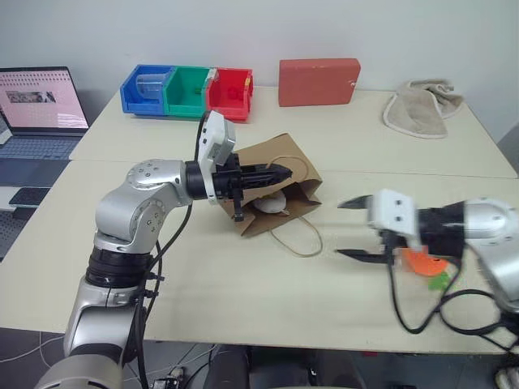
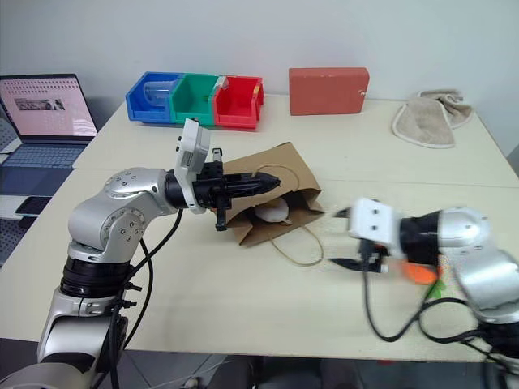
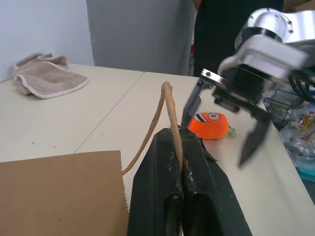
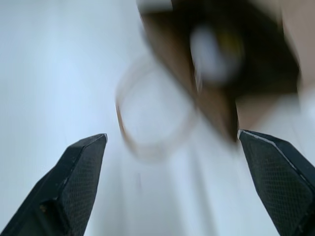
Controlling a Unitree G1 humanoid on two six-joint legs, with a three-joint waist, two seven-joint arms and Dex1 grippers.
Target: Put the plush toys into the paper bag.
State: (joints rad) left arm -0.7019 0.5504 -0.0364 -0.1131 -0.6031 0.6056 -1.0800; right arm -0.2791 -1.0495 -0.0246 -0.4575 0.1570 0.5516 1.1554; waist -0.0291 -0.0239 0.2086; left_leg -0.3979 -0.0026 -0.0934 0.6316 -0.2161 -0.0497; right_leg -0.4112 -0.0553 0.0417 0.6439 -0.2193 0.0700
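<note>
The brown paper bag (image 1: 280, 190) lies on its side on the table (image 1: 243, 284), mouth open. The white egg toy (image 2: 272, 213) sits inside it. The left gripper (image 1: 280, 172) pinches the bag's handle loop (image 3: 170, 113). The right gripper (image 1: 353, 229) is spread wide with nothing in it. The orange carrot toy (image 3: 209, 124) lies on the table beside it.

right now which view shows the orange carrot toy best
The left wrist view: the orange carrot toy lies on the table, eyes visible, just behind the open right end effector. In both eye views the right arm hides most of it.
</note>
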